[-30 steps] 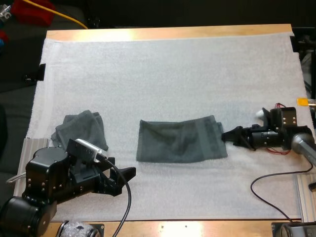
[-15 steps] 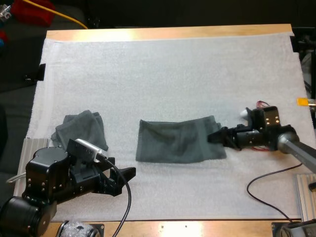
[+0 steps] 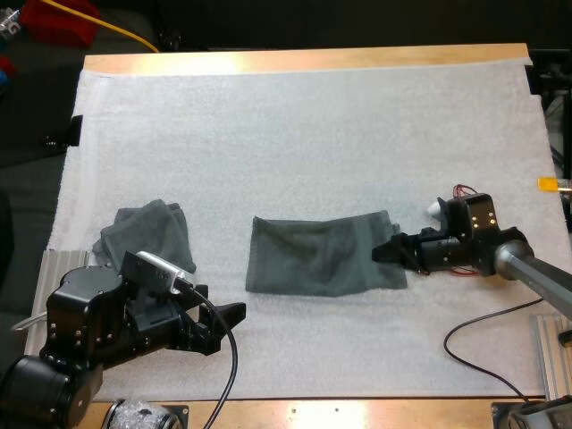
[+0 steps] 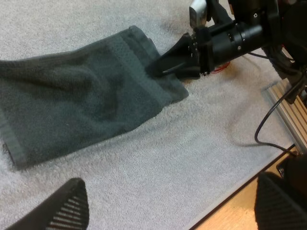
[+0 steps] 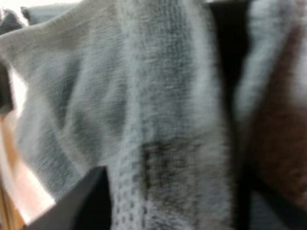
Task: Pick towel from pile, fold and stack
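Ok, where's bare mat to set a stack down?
The far half of the mat, beyond both towels, is bare. So is the strip between crumpled towel and flat towel, and the near strip right of the left end effector. Crowded: the flat towel's right edge, where the right end effector sits.

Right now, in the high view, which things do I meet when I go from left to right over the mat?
crumpled towel → left gripper → flat towel → right gripper, at that towel's right edge
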